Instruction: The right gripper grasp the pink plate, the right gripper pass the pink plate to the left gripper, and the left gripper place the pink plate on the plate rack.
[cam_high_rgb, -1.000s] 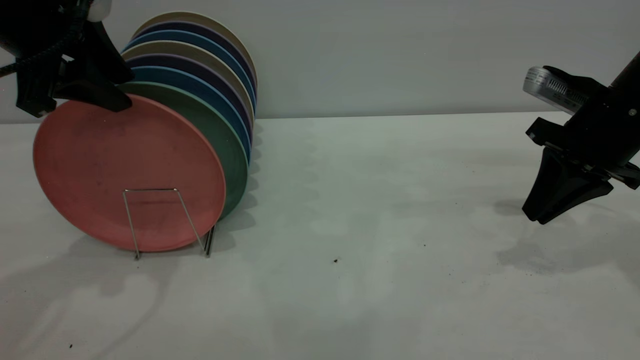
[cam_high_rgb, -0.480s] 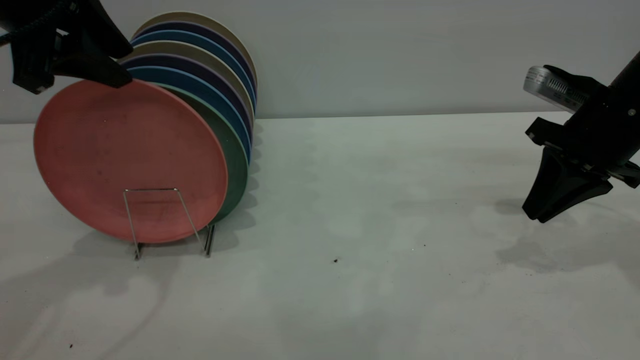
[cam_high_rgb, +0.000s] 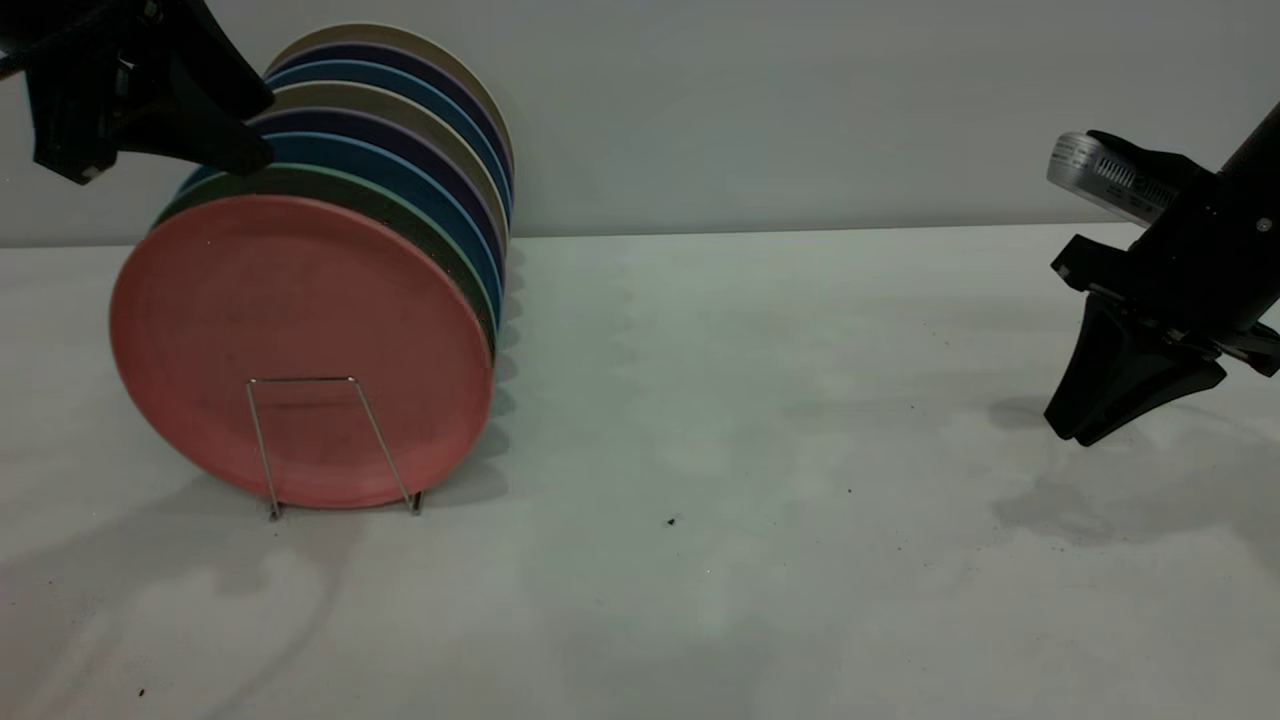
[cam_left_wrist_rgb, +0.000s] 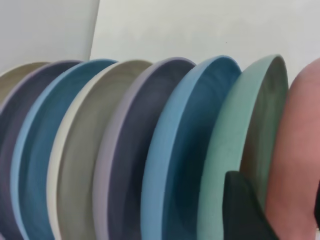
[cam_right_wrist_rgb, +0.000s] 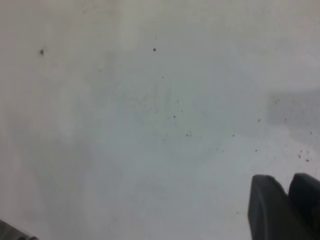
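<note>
pink plate (cam_high_rgb: 300, 350) is standing upright in the plate rack (cam_high_rgb: 335, 445), fronting the green plate (cam_left_wrist_rgb: 235, 150) | left gripper (cam_high_rgb: 215, 125) is hovering above the rack, fingers spread, holding nothing | right gripper (cam_high_rgb: 1105, 400) is hanging far from the rack, fingers together, empty

A bare robot test lab: a plain white bench (cam_high_rgb: 760, 400) against a blank grey wall (cam_high_rgb: 800, 100), with black robot arms at either side.
</note>
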